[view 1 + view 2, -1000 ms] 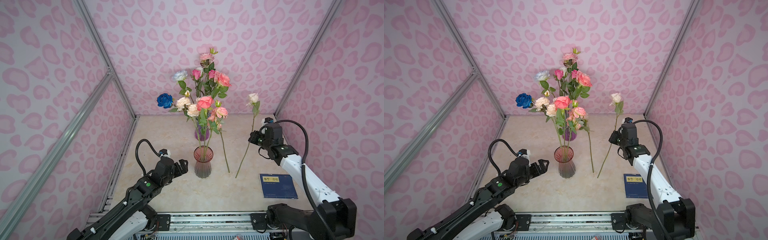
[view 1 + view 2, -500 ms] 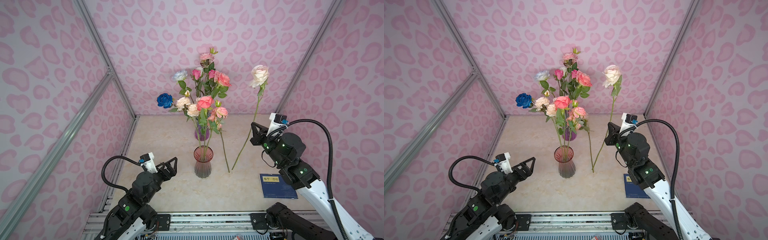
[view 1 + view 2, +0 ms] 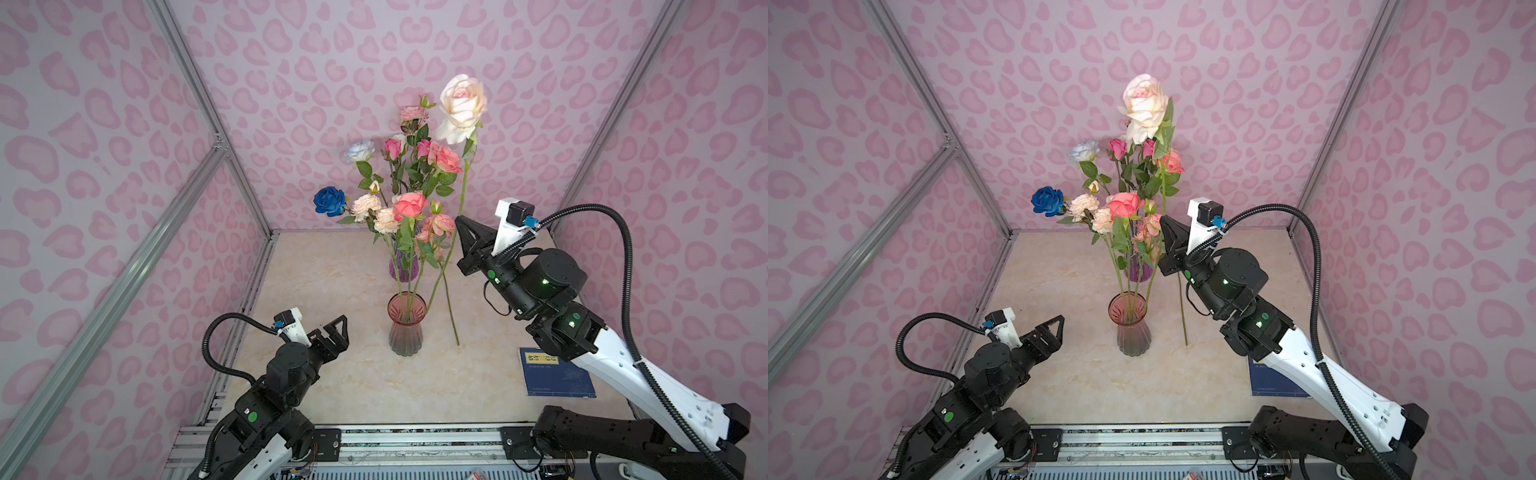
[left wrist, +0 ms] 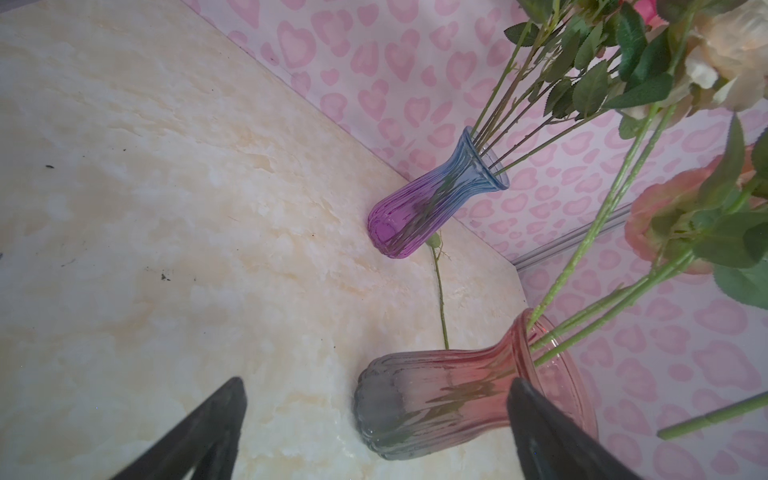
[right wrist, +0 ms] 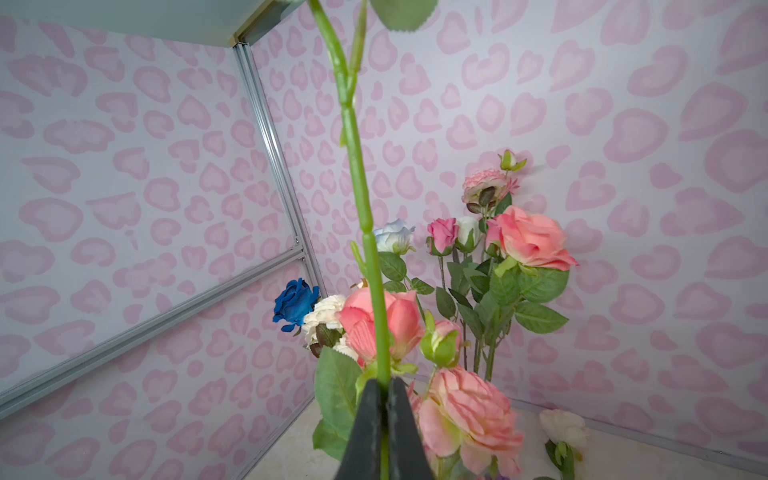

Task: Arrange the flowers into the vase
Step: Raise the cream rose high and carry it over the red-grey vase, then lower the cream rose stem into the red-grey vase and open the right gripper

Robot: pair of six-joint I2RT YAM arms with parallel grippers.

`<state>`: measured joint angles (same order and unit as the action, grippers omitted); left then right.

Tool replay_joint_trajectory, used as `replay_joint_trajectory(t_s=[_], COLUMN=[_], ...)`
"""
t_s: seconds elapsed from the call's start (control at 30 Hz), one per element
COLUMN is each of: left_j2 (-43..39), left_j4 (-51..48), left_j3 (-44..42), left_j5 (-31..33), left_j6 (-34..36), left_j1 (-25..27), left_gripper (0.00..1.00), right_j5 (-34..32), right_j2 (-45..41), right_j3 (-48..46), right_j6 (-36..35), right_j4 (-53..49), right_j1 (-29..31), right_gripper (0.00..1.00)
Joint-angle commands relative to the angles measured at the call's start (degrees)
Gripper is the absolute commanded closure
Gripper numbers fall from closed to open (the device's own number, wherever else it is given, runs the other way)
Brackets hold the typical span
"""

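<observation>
Bright, even light from overhead, soft all round, with barely a shadow on the pale table (image 3: 332, 266). There's a faint grey smudge on the far wall (image 3: 376, 139) behind the flowers (image 3: 409, 187). The cream rose (image 3: 462, 109) is almost blown out. In both top views the edges stretch wide. The left wrist view is hazy and washed, and the fingers (image 4: 216, 415) of the left gripper (image 4: 376, 382) are blurred. The corners of the right wrist view darken.

bare cream marble-look tabletop (image 3: 332, 270) spreads left of the ribbed red-to-grey glass vase (image 3: 405, 332), up to the wide-open left gripper (image 3: 332, 332); over the vase's mouth leafy rose stems (image 3: 409, 249) crowd the way; right of it the right gripper (image 5: 385, 386), clamped on a cream rose's stem (image 5: 361, 187), a loose green stem (image 3: 452, 316) and a dark blue booklet (image 3: 555, 372) block; a purple-blue glass vase (image 4: 432, 199) stands behind
</observation>
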<state>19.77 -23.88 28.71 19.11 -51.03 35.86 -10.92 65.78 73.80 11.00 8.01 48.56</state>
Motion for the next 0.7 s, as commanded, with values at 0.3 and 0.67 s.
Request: replay_joint_trajectory(t_s=[0.3,0.67], left_j2=[-2.20,-1.79], left_j4=[1.65,2.62], left_j3=[-2.08,-3.63], left_j5=[-0.91,-1.33], left_j6=[-1.28,-1.98], left_j1=[0.00,0.00], left_gripper=[0.01,0.01], right_j5=[-0.78,-3.27], right_j2=[6.29,6.10], right_j3=[-3.72,-16.74], right_j6=[-6.34,-4.99], right_j4=[8.12,12.82], right_j1=[4.16,9.09], right_gripper=[1.00,1.00])
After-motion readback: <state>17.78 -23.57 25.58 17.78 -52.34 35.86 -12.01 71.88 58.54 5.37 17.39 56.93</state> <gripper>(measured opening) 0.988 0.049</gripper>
